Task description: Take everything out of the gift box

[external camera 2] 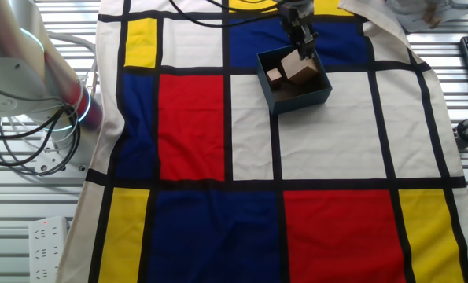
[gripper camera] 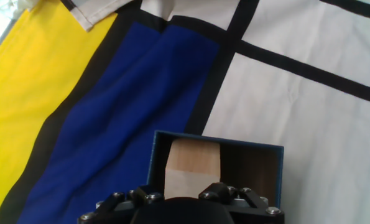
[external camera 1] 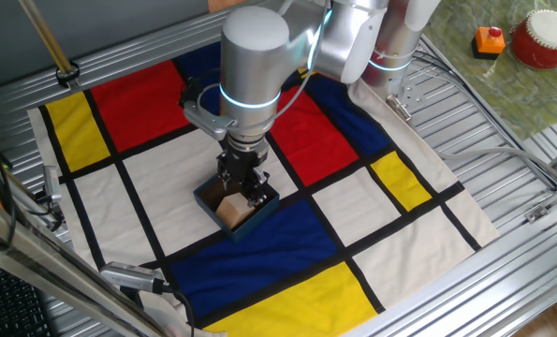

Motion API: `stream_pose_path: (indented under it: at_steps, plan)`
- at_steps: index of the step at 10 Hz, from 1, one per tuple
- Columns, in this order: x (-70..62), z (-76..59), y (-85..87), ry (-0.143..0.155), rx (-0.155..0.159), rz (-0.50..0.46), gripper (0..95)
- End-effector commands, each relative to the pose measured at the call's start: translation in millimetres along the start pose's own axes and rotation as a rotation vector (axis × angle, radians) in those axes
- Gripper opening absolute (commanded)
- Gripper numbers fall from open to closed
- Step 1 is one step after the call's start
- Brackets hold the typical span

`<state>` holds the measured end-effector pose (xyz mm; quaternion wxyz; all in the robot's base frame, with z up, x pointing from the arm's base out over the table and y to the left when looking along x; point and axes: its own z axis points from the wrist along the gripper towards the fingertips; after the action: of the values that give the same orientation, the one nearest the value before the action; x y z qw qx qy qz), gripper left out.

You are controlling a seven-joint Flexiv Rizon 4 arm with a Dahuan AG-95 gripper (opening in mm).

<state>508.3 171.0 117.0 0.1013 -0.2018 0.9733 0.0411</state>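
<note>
Blocks of wood lie inside the box (external camera 2: 296,96): a big block (external camera 2: 300,71) under the pincer (external camera 2: 303,49), a small block (external camera 2: 274,75) beside. Whether the pincer grips cannot be told. They look light, stiff; flat opposite sides suit gripping.

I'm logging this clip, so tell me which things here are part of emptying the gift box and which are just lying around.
Part of the job:
gift box
larger wooden block
smaller wooden block
gripper

Lying about:
checked cloth
red drum
orange thing
</note>
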Motion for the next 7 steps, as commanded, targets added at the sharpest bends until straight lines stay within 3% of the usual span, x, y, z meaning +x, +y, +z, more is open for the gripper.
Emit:
stream_pose_path:
  at_steps: [1, 7]
  plan:
    - [1.0, 11.4, -8.0, -0.007, -0.003, 0.001, 57.0]
    - [-0.2, 19.6, -9.3, -0.005, 0.001, 0.008, 57.0]
